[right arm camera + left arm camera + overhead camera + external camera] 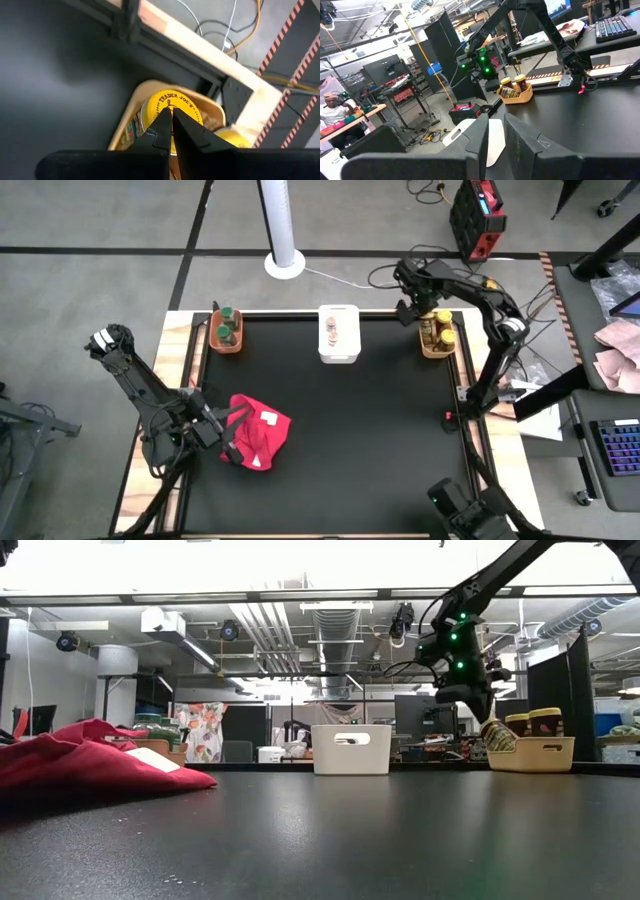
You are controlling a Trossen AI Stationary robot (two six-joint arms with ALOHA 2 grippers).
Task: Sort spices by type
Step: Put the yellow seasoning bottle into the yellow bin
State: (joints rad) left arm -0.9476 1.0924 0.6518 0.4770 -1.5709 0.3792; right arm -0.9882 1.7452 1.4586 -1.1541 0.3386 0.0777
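Over yellow bin (437, 350), far right: right gripper (171, 131), fingers pressed together, empty, directly above yellow-lidded Trader Joe's jar (172, 111). Risk: snagging lid or tipping bin on retreat. Near red cloth (258, 435): left gripper (492, 137), nearly closed, empty.

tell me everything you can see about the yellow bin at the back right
The yellow bin is a small rectangular tub that looks like plastic, with a slot handle in its end wall. It sits upright at the black mat's far right corner and holds yellow-lidded spice jars, one of them tilted over. The right gripper hangs shut just above one Trader Joe's lid.
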